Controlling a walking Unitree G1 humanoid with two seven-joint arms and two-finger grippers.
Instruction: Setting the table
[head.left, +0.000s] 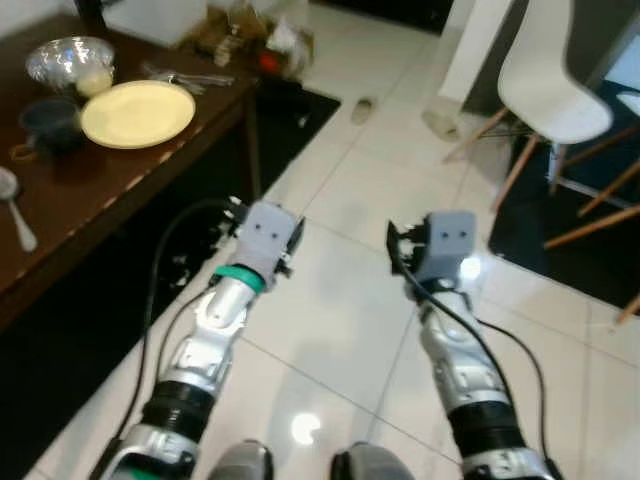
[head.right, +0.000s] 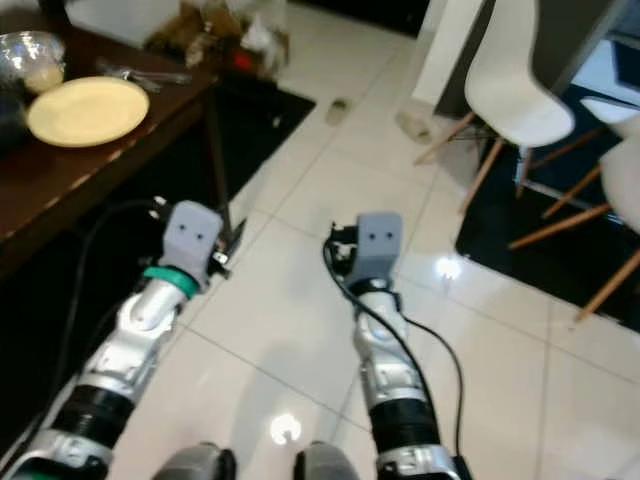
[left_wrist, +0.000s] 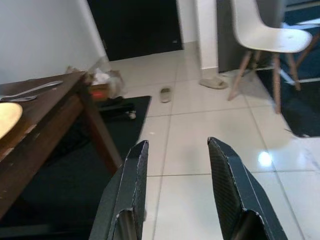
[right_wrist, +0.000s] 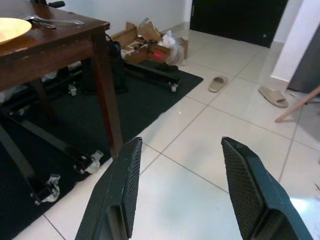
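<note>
A dark wooden table (head.left: 90, 200) stands at my left. On it lie a pale yellow plate (head.left: 137, 112), a metal bowl (head.left: 68, 60), a dark mug (head.left: 48, 122), a spoon (head.left: 17, 215) and cutlery (head.left: 185, 76) at the far corner. My left gripper (left_wrist: 175, 155) is open with nothing between its fingers, held over the white floor tiles beside the table's corner. My right gripper (right_wrist: 182, 165) is open and empty too, further right above the tiles. Both arms (head.left: 225, 300) reach forward at about the same height.
A black rug (right_wrist: 145, 95) lies under the table, with cardboard boxes and clutter (right_wrist: 150, 42) behind it. White chairs with wooden legs (head.left: 550, 90) stand at the right on a dark mat. Slippers (right_wrist: 272, 95) lie on the tiles ahead.
</note>
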